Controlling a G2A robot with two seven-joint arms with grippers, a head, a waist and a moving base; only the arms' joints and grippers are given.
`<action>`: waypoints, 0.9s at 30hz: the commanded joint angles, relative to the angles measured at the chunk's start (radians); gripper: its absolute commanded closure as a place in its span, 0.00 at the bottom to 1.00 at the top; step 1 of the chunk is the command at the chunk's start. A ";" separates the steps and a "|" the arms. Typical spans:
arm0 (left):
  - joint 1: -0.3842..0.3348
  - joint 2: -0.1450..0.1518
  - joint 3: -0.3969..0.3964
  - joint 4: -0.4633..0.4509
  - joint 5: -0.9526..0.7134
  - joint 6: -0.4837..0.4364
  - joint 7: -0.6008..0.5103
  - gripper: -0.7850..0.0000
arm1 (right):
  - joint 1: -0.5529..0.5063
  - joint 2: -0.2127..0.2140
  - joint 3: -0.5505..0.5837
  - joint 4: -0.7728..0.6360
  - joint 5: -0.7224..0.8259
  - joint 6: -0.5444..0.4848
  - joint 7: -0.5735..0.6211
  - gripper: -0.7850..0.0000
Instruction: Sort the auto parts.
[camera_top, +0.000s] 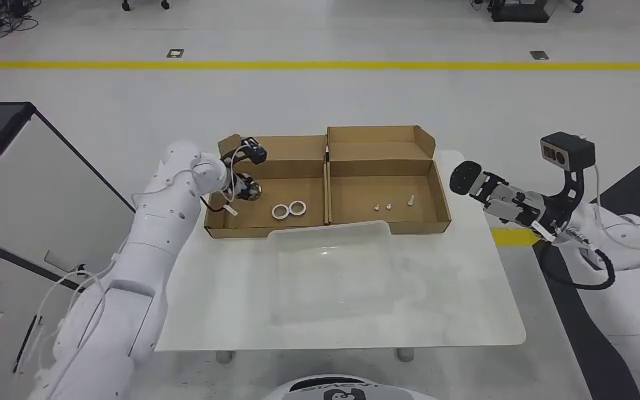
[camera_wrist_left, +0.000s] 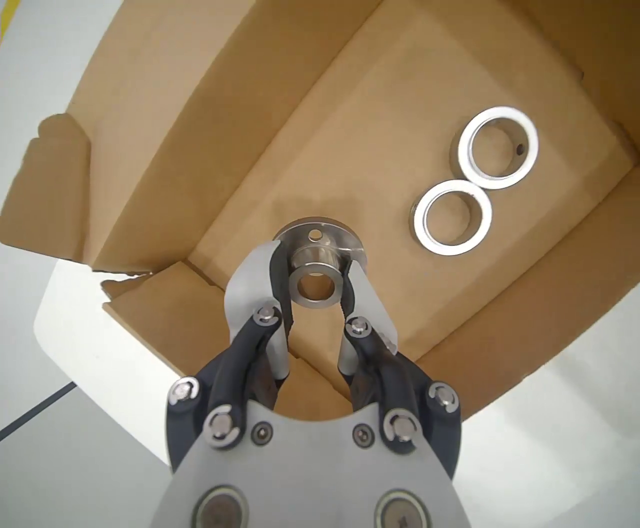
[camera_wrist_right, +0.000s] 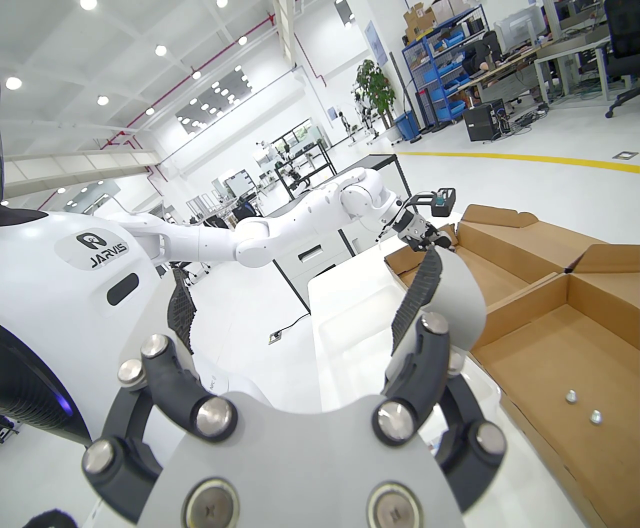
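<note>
The flanged bushing (camera_wrist_left: 325, 234), silvery with a holed flange, is sitting at lower centre of the left wrist view, inside the cardboard box (camera_wrist_left: 380, 100). The left gripper (camera_wrist_left: 311, 260) is clamping its collar. Two rings (camera_wrist_left: 452, 215) are lying touching at upper right. The right gripper (camera_wrist_right: 305, 295) is gaping open.

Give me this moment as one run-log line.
left gripper: shut on bushing, in left box | two rings: on box floor | right gripper: open, right of boxes
</note>
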 joint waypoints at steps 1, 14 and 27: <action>-0.004 -0.003 0.016 0.018 0.013 0.000 0.010 1.00 | 0.000 0.000 0.000 0.000 0.000 0.000 0.000 0.00; -0.022 -0.015 0.075 0.092 0.040 0.016 0.060 0.60 | 0.000 0.000 0.000 0.000 0.000 0.000 0.000 0.00; -0.005 0.010 0.012 0.054 -0.058 -0.012 0.135 0.00 | 0.000 0.000 0.000 0.000 0.000 0.000 0.000 0.00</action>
